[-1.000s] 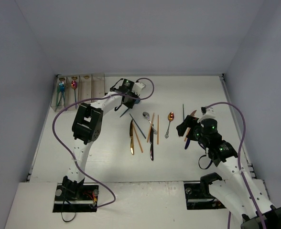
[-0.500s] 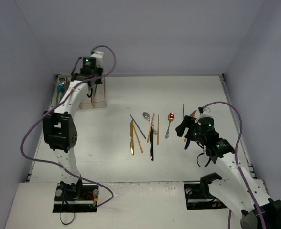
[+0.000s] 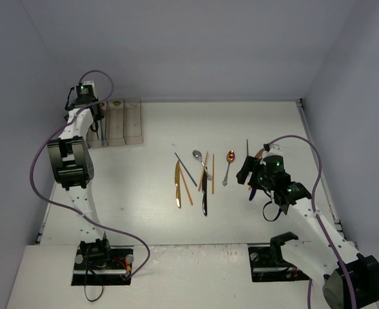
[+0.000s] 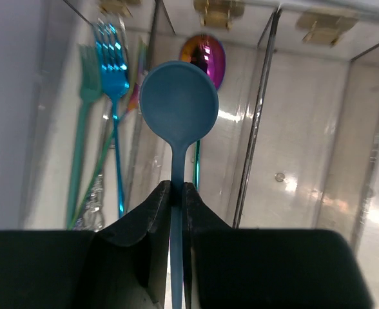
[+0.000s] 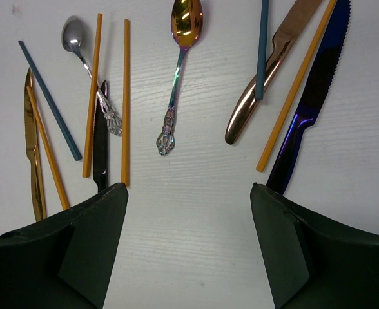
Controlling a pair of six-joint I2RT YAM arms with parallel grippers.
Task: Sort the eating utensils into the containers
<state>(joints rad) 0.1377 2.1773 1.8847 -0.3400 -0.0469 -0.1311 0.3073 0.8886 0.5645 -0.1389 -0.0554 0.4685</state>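
Delivering step, by the look of it: on the table point(image 3: 144, 212) the containers point(image 3: 122, 122) sit in the far left corner. The left gripper point(image 4: 176, 190) hangs over them, clenched on the handle of a blue spoon point(image 4: 178, 106). The right gripper point(image 5: 188, 190) hovers spread wide and empty above the loose eating utensils point(image 3: 202, 177) mid-table, well apart from the bins. The blue spoon's bowl points away from the wrist, over what the wrist view suggests is the second compartment from the left. That one holds an iridescent pink spoon point(image 4: 204, 55); forks point(image 4: 112, 64) lie in the leftmost. Next move probably calls for lowering between the dividers, then letting go beside the pink one. Blue spoon: matte dusty blue, round bowl, thin straight handle, looks light. It's pinched near the bowl, so it may tip on release.
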